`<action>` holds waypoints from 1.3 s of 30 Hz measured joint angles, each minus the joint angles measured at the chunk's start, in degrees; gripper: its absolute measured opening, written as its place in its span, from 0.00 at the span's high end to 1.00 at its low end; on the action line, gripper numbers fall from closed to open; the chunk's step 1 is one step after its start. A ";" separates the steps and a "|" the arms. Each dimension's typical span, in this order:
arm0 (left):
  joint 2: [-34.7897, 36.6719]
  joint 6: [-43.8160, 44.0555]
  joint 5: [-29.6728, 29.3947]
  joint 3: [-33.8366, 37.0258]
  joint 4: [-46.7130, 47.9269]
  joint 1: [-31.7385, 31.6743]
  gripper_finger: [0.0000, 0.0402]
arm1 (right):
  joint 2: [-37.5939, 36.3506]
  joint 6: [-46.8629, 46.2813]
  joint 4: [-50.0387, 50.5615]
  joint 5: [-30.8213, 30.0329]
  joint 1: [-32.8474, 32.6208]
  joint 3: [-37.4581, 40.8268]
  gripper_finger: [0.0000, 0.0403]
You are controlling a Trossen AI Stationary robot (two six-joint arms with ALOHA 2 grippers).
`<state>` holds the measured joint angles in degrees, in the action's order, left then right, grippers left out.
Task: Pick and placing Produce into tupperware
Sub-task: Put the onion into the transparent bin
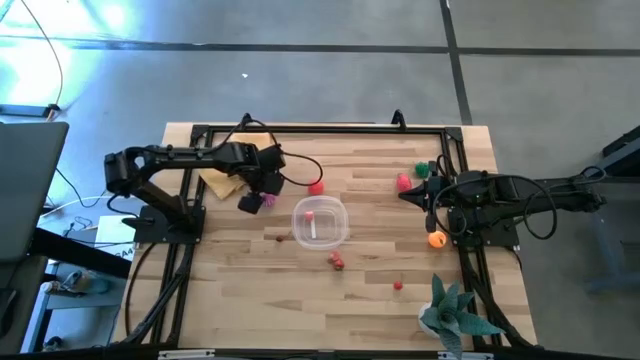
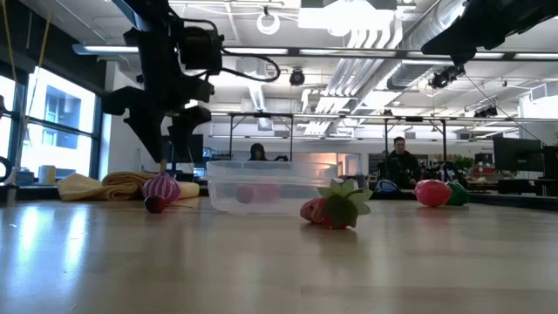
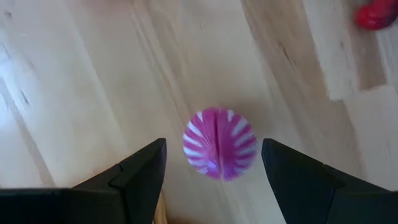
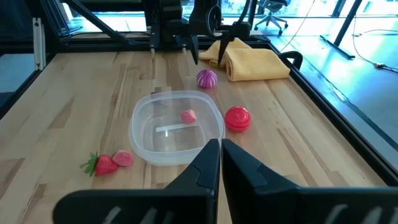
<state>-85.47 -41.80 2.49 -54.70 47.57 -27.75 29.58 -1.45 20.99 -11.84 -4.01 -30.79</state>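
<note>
My left gripper (image 3: 213,142) is open and hovers above a purple-and-white striped toy vegetable (image 3: 219,143). Its fingers stand on either side of the vegetable without touching it. That vegetable (image 1: 268,201) lies on the table between the yellow cloth and the clear tub (image 1: 320,222). The tub rests on its base and holds one pink piece (image 1: 311,214). A red piece (image 1: 316,187) sits just beyond the tub. In the low view the left gripper (image 2: 174,150) points down over the vegetable (image 2: 161,187). My right gripper (image 4: 221,149) is shut and waits at the table's right side (image 1: 425,197).
A strawberry and a pink piece (image 1: 336,261) lie near the tub's near side, and a small red piece (image 1: 398,285) lies nearer the near edge. Pink and green pieces (image 1: 404,182) and an orange piece (image 1: 436,238) sit by the right arm. There is a yellow cloth (image 1: 225,180) at far left and a teal plant (image 1: 455,310) at the near right corner.
</note>
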 joint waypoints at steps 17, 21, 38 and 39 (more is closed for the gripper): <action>-8.67 -1.59 -1.91 -0.13 0.58 -0.02 0.36 | 0.02 0.00 0.28 0.01 0.00 0.00 0.98; -9.66 -1.68 -2.23 -0.20 0.42 -0.02 0.36 | 0.02 0.00 0.28 0.02 -0.02 0.00 0.98; -9.93 -1.43 -2.08 -0.07 0.57 -0.02 0.36 | 0.02 0.00 0.28 0.02 0.00 0.00 0.98; -9.95 -1.33 -2.06 -0.07 0.57 -0.02 0.36 | 0.02 0.00 0.28 0.00 0.00 0.00 0.98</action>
<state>-95.42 -43.14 0.43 -54.76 48.14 -27.77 29.61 -1.45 21.28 -11.83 -4.01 -30.79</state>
